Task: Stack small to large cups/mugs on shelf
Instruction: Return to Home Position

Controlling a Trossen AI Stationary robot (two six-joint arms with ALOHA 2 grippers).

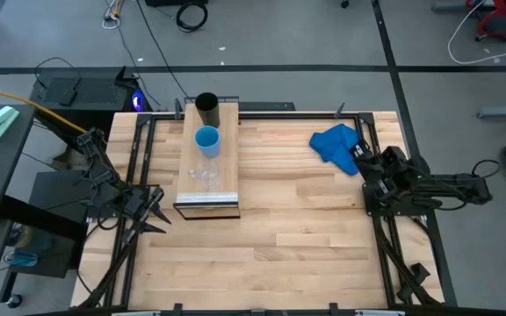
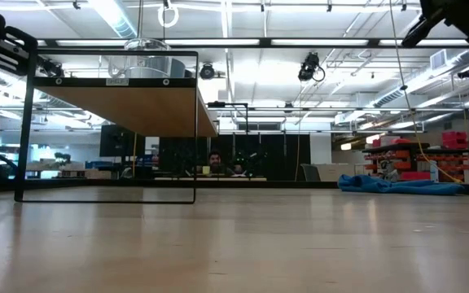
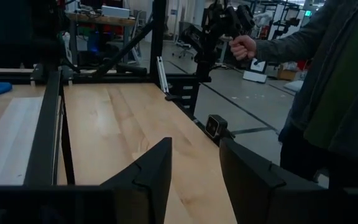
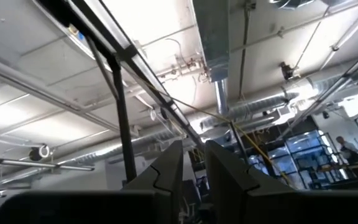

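From above, I see my left gripper raised at the table's edge, the shelf near its jaws on the inward side. Three cups line the shelf top: the clear glass cup nearest those jaws, the blue cup beyond it, the black cup farthest. My right gripper sits folded up just beside the blue cloth.

At table height, the glass cup shows on top of the shelf, the cloth well apart from it.

My left wrist camera shows the jaws apart over bare tabletop, a person's hand far beyond them.

The right wrist camera shows jaws narrowly apart, aimed at the ceiling.
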